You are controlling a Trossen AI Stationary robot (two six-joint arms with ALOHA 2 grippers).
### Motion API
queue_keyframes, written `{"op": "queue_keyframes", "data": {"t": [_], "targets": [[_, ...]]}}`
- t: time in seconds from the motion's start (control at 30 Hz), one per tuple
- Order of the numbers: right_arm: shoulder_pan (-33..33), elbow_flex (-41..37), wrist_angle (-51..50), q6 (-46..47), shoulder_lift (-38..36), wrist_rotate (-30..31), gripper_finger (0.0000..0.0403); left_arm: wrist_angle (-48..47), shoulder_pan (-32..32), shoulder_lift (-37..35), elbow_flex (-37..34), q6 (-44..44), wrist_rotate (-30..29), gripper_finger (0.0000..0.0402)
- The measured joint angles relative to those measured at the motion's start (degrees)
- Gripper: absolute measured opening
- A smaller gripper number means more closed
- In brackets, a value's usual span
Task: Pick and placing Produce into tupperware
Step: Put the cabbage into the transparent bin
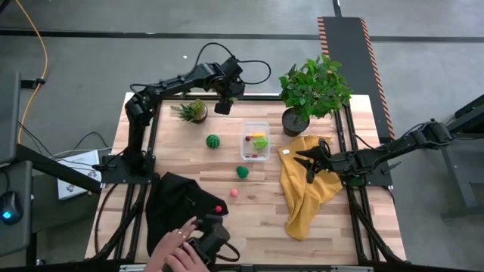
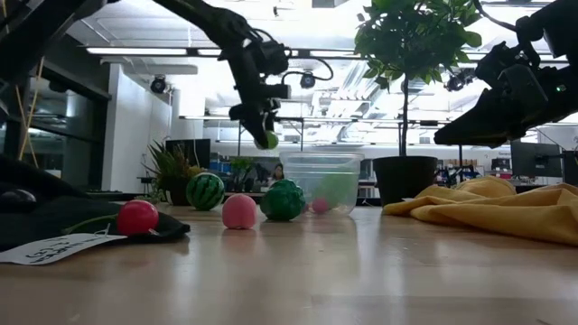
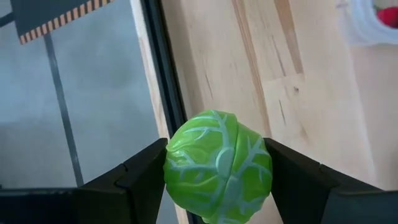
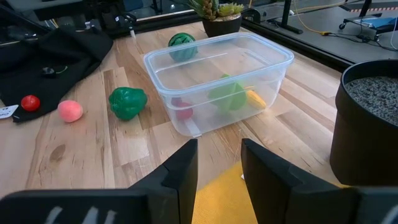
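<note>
My left gripper (image 1: 223,106) is raised over the table's far edge, shut on a leafy light-green ball (image 3: 217,165) that also shows in the low view as a ball (image 2: 268,140). The clear tupperware (image 1: 255,141) stands nearer on the table and holds green, yellow and red pieces (image 4: 227,96). On the wood rest a striped melon (image 1: 214,141), a dark-green piece (image 1: 242,172) and a pink ball (image 1: 234,192). A red ball (image 1: 219,209) lies on the black cloth. My right gripper (image 4: 219,162) waits open over the yellow cloth (image 1: 306,189). My left gripper pinches the light-green ball between its two fingers, one on each opposite side (image 3: 173,168). The fingers (image 3: 140,180) come from above, slanting steeply down. The ball is lifted clear of the table, higher than the tupperware's rim (image 2: 321,157).
A large potted plant (image 1: 314,91) stands at the far right, beside the tupperware, and a small plant (image 1: 193,112) at the far left. A black cloth (image 1: 178,204) covers the near left, where a person's hand (image 1: 181,249) rests at the near edge.
</note>
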Motion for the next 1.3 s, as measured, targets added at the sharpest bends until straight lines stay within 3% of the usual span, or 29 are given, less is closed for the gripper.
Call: {"op": "queue_keyframes", "data": {"t": [0.77, 1.3], "targets": [[0.0, 0.0, 0.0, 0.0, 0.0, 0.0, 0.0114, -10.6, -7.9, -11.1, 0.0, -20.8, 1.7, 0.0234], [0.0, 0.0, -0.1, 0.0, 0.0, 0.0, 0.0114, -10.0, -18.1, -12.0, 0.0, -31.6, 3.4, 0.0234]]}}
